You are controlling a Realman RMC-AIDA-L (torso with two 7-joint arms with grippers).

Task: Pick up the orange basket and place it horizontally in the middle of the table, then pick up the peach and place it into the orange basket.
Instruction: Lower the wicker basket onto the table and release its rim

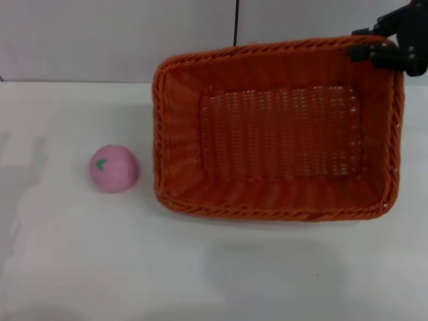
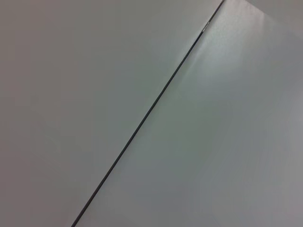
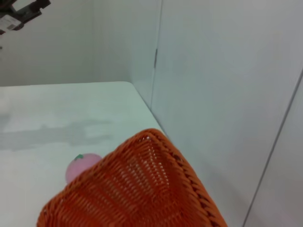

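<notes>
The orange basket (image 1: 277, 134) fills the middle and right of the head view, its opening tipped toward the camera. My right gripper (image 1: 372, 44) is shut on the braided rim at the basket's far right corner. The right wrist view shows a corner of the orange basket (image 3: 142, 189) with the peach (image 3: 78, 166) partly hidden behind it. In the head view the peach (image 1: 114, 168) lies on the white table just left of the basket, apart from it. My left gripper is out of the head view.
A pale wall with a dark vertical seam (image 1: 236, 23) stands behind the table's far edge. The left wrist view shows only wall panels and a seam (image 2: 147, 113). My left gripper hangs far off in the right wrist view.
</notes>
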